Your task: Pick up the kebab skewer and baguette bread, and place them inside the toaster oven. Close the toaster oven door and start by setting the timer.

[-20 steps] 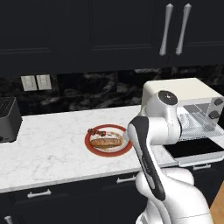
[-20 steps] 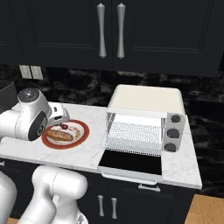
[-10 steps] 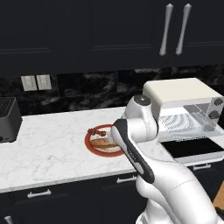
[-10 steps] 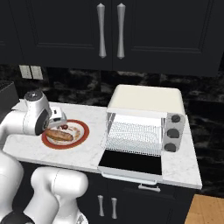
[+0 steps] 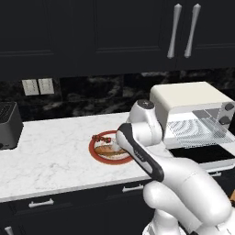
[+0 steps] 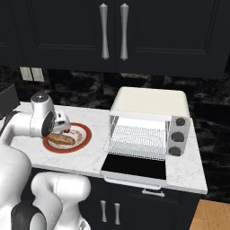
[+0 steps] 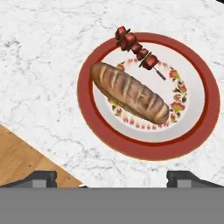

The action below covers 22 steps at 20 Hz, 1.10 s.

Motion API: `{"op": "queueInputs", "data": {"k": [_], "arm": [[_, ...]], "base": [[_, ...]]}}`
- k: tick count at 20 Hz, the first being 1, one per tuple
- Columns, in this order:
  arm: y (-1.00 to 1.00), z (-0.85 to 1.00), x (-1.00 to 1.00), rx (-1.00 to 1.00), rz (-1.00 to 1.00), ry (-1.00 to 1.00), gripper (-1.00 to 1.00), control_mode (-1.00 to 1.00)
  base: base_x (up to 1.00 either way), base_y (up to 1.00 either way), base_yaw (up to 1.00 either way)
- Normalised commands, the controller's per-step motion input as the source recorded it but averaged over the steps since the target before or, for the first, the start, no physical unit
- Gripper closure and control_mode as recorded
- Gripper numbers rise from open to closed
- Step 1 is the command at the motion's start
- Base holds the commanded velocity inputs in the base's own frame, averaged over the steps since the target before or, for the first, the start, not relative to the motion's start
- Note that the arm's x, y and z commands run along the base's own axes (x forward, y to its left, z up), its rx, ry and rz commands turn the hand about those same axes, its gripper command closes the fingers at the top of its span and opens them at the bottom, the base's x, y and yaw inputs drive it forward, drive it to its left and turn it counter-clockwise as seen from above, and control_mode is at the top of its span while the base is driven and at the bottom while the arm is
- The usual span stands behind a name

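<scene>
The hand hung wide open above the red-rimmed plate; on that plate, the baguette bread lay beside the kebab skewer.

Ahead of the dark fingers, the plate has a red rim and a white centre ringed with red and yellow flowers. The bread is golden-brown with paler slashes. The skewer carries red and dark chunks. The worktop is white marble, veined grey.
</scene>
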Motion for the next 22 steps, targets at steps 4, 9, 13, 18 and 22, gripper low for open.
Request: {"op": "queueInputs", "data": {"k": [4,9,13,18,22], "arm": [[0.00,-0.49,0.51,0.00,0.10,0.00,-1.00,-1.00],[0.00,-0.24,0.64,-0.04,0.08,0.00,-1.00,-1.00],[0.04,-0.25,0.59,-0.09,0.01,0.02,-1.00,-1.00],[0.02,-0.30,0.38,-0.05,0.00,0.08,-1.00,-1.00],[0.00,-0.27,0.24,0.00,0.00,0.04,-1.00,-1.00]], "base": [[0.00,0.00,0.00],[0.00,0.00,0.00],[0.00,0.00,0.00],[0.00,0.00,0.00],[0.00,0.00,0.00]]}}
